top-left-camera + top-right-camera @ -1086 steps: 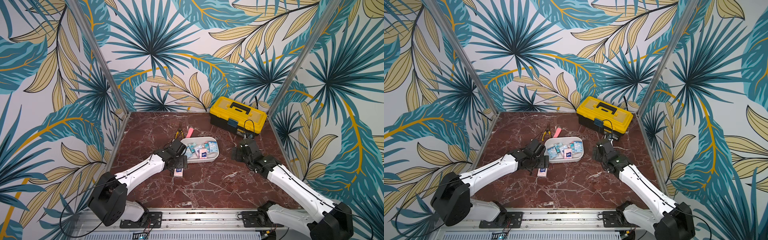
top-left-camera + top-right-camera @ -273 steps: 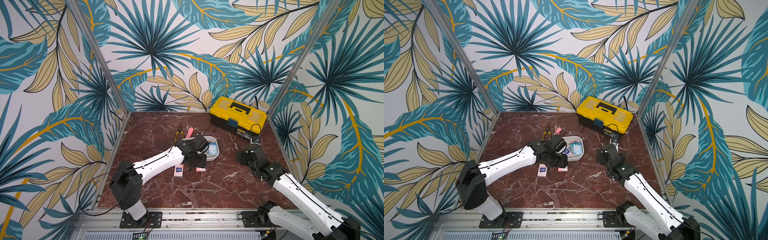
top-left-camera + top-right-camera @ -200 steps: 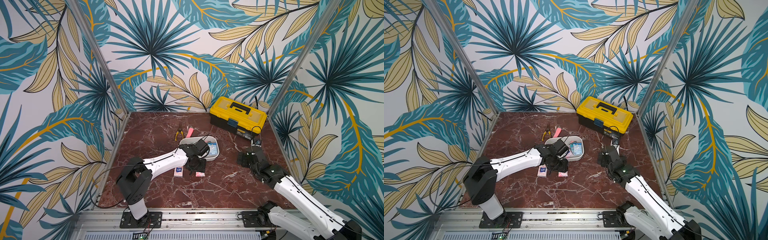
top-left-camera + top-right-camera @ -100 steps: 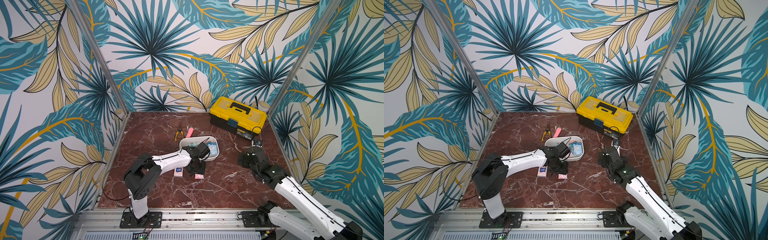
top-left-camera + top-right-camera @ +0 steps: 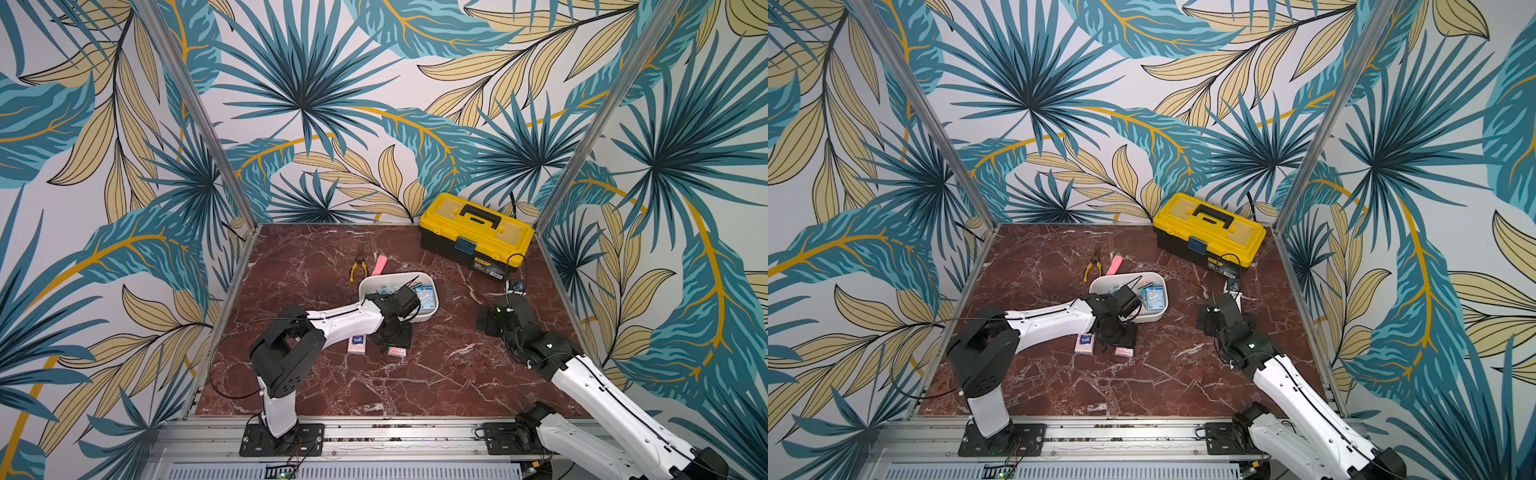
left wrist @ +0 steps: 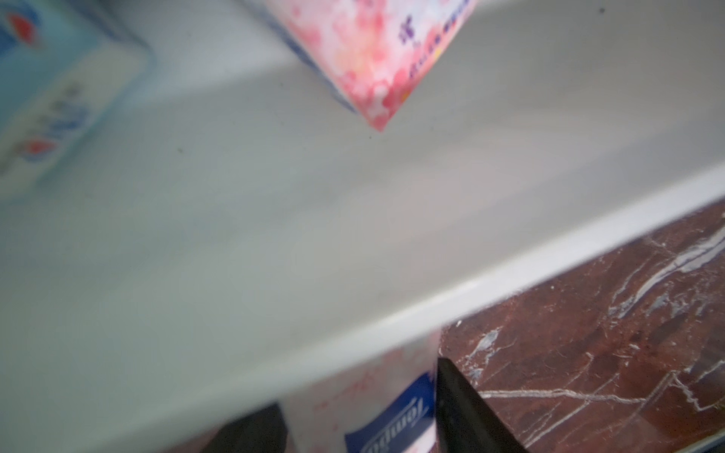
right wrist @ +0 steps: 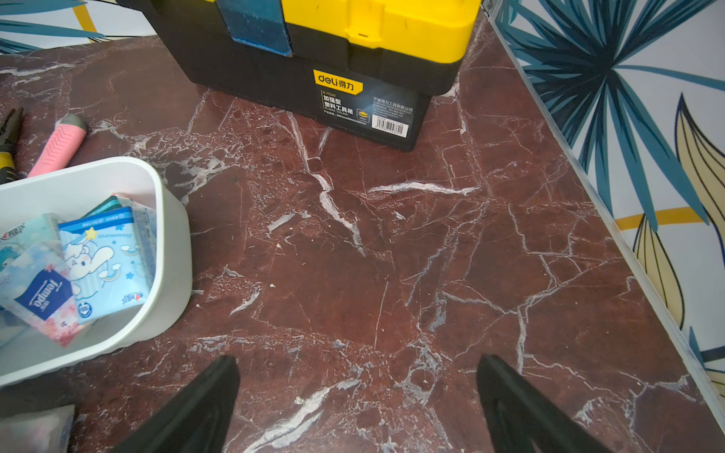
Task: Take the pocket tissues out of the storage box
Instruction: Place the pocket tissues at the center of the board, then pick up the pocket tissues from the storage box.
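The left gripper (image 6: 355, 388) stands narrowly parted astride a pink Tempo packet (image 6: 392, 419) lying on the marble (image 6: 588, 372); I cannot tell whether it pinches or merely flanks it. The storage box (image 6: 470, 288) sits just beyond its fingertips, with pocket tissues (image 7: 106, 262) inside. Both top views show a second pink packet (image 5: 357, 345) beside this gripper, outside the left wrist view. The right gripper (image 7: 357, 359) gapes wide and empty.

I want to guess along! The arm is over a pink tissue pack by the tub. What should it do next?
Probably raise the left gripper straight up without the pink packet: it lies on the table between the fingers, outside the storage box, and other pocket tissues wait inside.
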